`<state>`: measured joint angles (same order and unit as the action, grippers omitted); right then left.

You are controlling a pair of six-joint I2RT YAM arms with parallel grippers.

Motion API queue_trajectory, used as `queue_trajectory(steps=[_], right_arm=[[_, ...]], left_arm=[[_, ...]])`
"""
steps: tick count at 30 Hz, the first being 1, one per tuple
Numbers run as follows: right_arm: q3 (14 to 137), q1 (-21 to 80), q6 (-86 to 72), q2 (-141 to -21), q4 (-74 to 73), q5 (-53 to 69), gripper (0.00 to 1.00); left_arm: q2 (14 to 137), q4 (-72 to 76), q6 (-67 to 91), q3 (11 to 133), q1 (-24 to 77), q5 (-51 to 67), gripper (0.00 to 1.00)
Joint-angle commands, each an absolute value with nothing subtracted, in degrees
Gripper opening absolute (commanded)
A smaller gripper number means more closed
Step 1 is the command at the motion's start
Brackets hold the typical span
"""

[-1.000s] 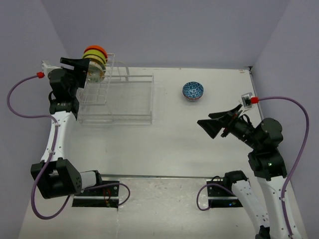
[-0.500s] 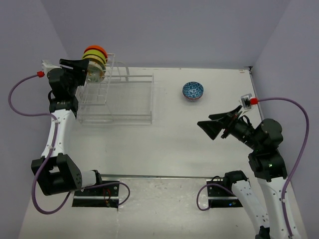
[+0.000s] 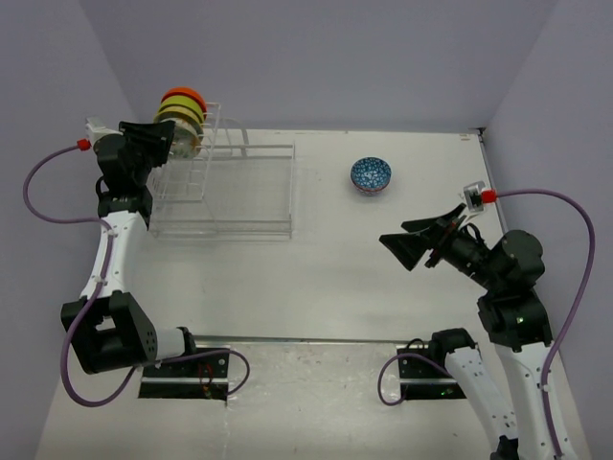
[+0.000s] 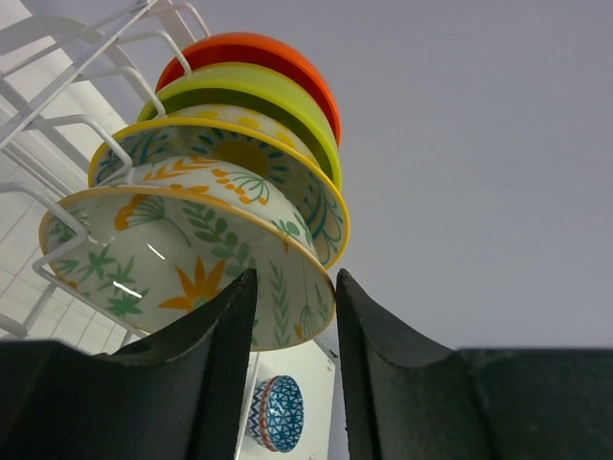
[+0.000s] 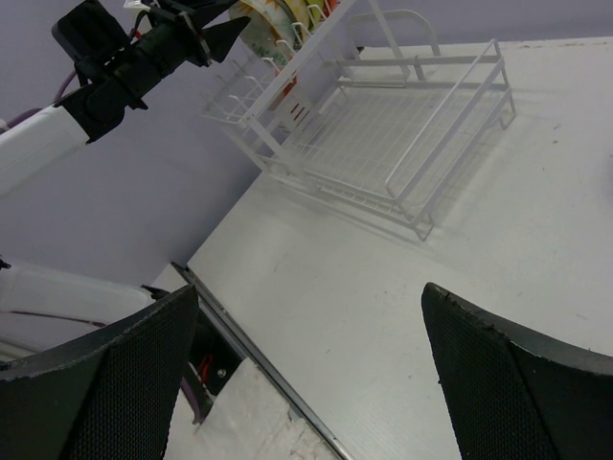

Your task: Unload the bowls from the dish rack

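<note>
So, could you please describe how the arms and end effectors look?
The left arm and right arm have white links and black joints. The left end effector and right end effector are black, with two tapered fingers. A purple cable with a red connector trails from each wrist.

Plain pale-lavender walls [image 3: 326, 57] close in on three sides of a flat off-white table [image 3: 326, 273], matte, evenly lit, shadows soft and faint, one straight seam crossing near its front edge.
</note>
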<state>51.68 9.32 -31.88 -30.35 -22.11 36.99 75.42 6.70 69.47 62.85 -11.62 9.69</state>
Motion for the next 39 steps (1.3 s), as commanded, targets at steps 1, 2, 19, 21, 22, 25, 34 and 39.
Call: queue_trajectory(steps=[1, 2, 19, 21, 22, 25, 34, 39], right_arm=[[51.15, 9.14, -31.03, -29.97, -21.71, 36.83, 0.99], [51.15, 9.14, -30.94, -29.88, -21.8, 36.74, 0.99], [50.71, 9.14, -30.15, -29.18, -22.06, 35.77, 0.99], [50.54, 9.05, -30.15, -29.18, -22.06, 35.6, 0.99], [50.54, 9.14, -30.15, -29.27, -22.06, 35.6, 0.99], [50.45, 9.05, -30.23, -29.18, -22.06, 35.68, 0.99], [50.36, 9.14, -30.15, -29.44, -21.97, 35.51, 0.99], [50.19, 9.14, -30.06, -29.36, -21.97, 35.33, 0.99]], left_arm=[[75.15, 9.23, 70.05, 61.61, -12.04, 11.51, 0.38], [75.23, 9.4, 70.22, 61.52, -12.13, 11.6, 0.37], [75.94, 11.6, 70.49, 62.4, -12.13, 12.83, 0.35], [76.03, 10.38, 70.23, 63.27, -12.13, 11.96, 0.38], [76.03, 9.76, 70.05, 63.54, -12.13, 11.08, 0.38], [76.2, 7.65, 68.65, 65.21, -12.04, 9.41, 0.38], [78.66, 6.33, 67.85, 67.15, -12.04, 8.61, 0.34], [79.54, 6.42, 67.68, 67.59, -12.04, 8.44, 0.27]])
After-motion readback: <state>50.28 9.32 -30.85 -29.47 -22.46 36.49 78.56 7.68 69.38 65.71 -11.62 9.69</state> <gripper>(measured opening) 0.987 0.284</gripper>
